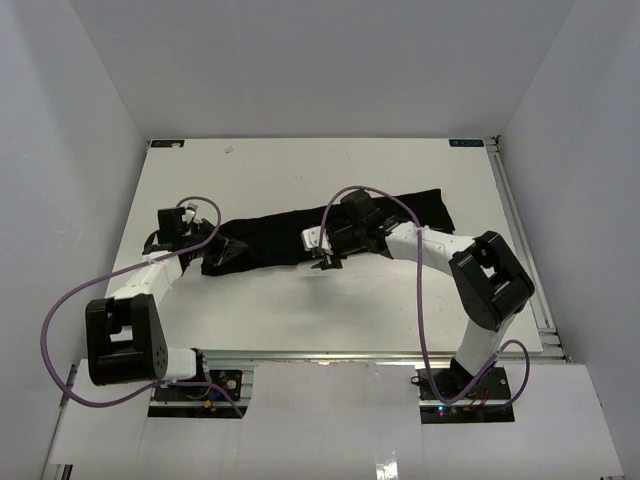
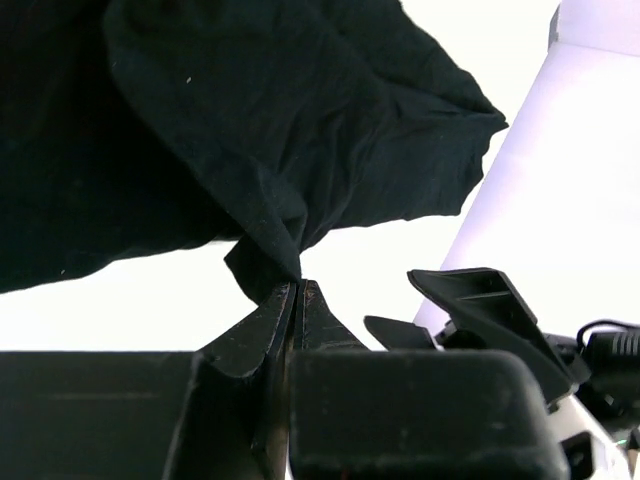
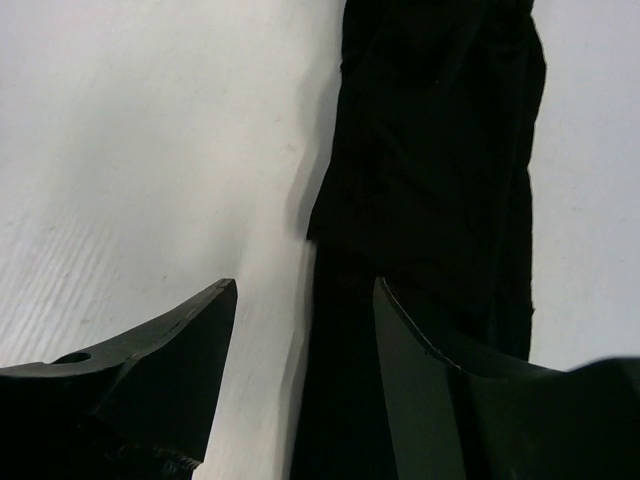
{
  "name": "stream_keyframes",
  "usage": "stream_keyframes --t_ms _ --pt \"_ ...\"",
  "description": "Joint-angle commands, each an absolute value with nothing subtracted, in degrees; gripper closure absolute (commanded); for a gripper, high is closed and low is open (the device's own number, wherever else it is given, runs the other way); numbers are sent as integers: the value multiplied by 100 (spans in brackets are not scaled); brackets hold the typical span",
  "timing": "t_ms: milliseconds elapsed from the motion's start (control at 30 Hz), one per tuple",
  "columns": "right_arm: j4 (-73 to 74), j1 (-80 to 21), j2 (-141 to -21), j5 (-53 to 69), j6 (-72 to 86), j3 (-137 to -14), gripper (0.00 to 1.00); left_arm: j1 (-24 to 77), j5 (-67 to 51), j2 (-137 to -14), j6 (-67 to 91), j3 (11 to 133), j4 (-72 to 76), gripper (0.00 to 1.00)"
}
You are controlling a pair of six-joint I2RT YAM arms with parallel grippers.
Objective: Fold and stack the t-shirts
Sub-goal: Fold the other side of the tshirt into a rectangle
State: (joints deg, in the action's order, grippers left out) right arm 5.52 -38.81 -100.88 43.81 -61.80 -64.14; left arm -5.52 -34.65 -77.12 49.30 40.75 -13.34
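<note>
The black t-shirt [image 1: 270,235] lies bunched into a long band across the middle of the white table [image 1: 300,310], running from the left up to the right. My left gripper [image 1: 207,248] is at its left end. In the left wrist view the left gripper [image 2: 297,283] is shut on a pinch of the t-shirt [image 2: 250,120]. My right gripper [image 1: 328,258] is over the near edge of the band at its middle. In the right wrist view the right gripper [image 3: 300,290] is open, with the edge of the t-shirt [image 3: 430,150] lying between its jaws.
White walls close the table in at the back and both sides. A metal rail [image 1: 520,240] runs along the right edge. Purple cables [image 1: 70,300] loop off both arms. Black parts [image 2: 480,300] show low at the right of the left wrist view.
</note>
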Motion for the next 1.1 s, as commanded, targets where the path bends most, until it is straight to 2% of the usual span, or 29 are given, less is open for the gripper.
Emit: stream_keyframes --t_ms 0,300,733,1033,1067 --pt "-1141 -4173 -10186 3623 -5774 -6153 37 -589 -3568 -7497 5010 3999 -1301 90" --pt "-1635 -4746 -10810 3068 -5783 -6275 43 -589 -3639 -7436 5089 3902 -1283 90" --pt "-1784 -4834 -11285 2619 -5748 -6416 53 -589 -3665 -7400 5133 3832 -1239 90" --pt "-1960 -4869 -11443 2276 -5766 -6478 64 -589 -3683 -7374 5168 3797 -1230 90" --pt "-1951 -4869 -11443 2276 -5766 -6478 68 -589 -3683 -7365 5151 3779 -1230 90"
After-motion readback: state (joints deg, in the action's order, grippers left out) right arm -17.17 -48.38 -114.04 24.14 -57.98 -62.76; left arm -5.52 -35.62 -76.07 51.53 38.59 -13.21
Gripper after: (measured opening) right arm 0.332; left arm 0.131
